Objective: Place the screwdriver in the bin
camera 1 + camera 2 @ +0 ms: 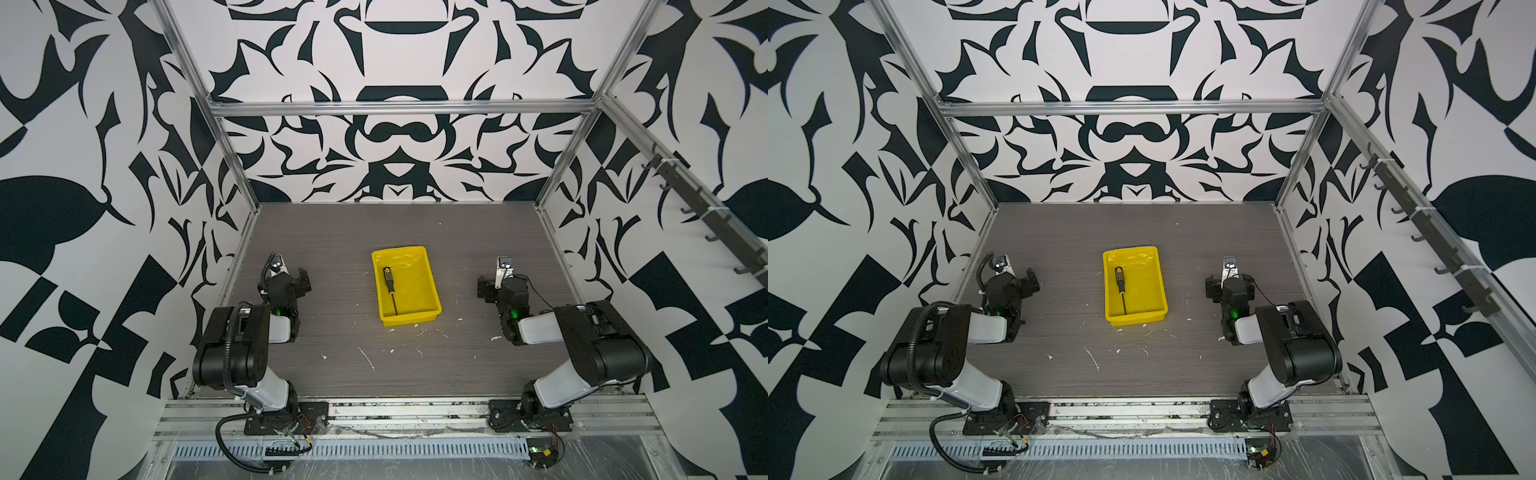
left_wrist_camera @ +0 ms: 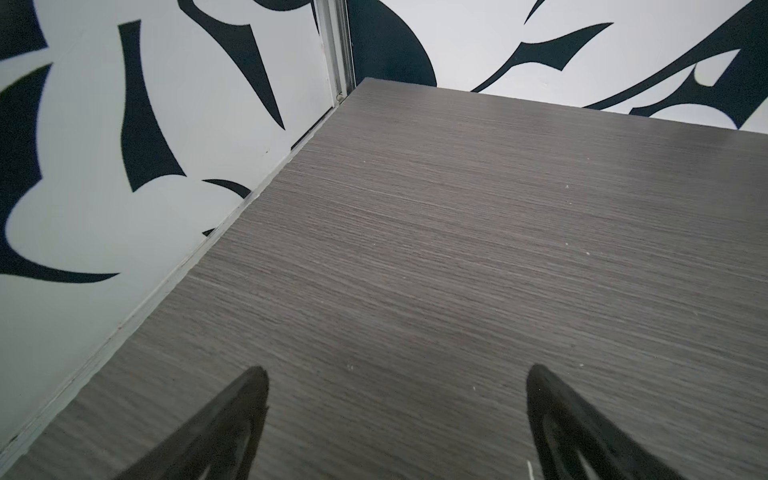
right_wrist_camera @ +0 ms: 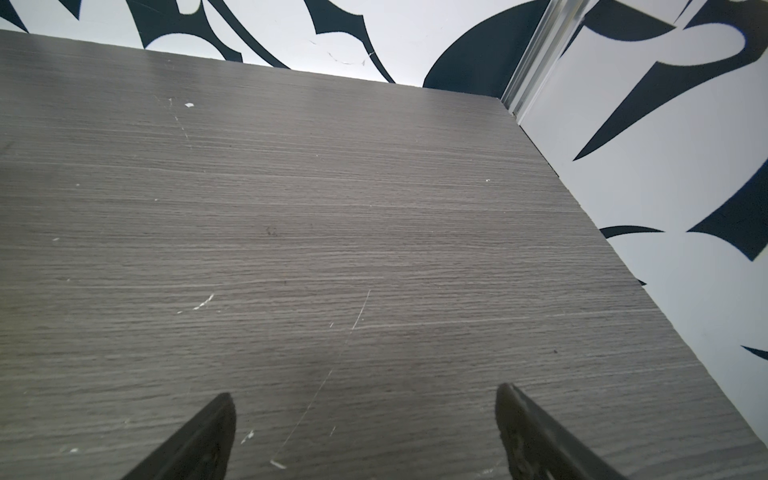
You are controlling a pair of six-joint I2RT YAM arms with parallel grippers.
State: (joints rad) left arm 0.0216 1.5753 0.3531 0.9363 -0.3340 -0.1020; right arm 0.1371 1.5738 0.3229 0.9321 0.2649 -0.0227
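The screwdriver (image 1: 388,277) (image 1: 1120,276), black handle dotted yellow with a thin dark shaft, lies inside the yellow bin (image 1: 415,286) (image 1: 1144,286) along its left side, handle toward the back wall. The bin stands mid-table in both top views. My left gripper (image 1: 285,280) (image 1: 1009,282) rests well left of the bin; in the left wrist view it (image 2: 397,370) is open over bare table. My right gripper (image 1: 503,283) (image 1: 1231,284) sits well right of the bin, and it (image 3: 365,391) is open with nothing between its fingers. Neither wrist view shows the bin or screwdriver.
The dark wood-grain table (image 1: 332,232) carries white flecks and scratches (image 1: 368,359) in front of the bin. Patterned black-and-white walls and aluminium posts (image 1: 232,158) close in three sides. A rail with hooks (image 1: 698,208) runs along the right wall.
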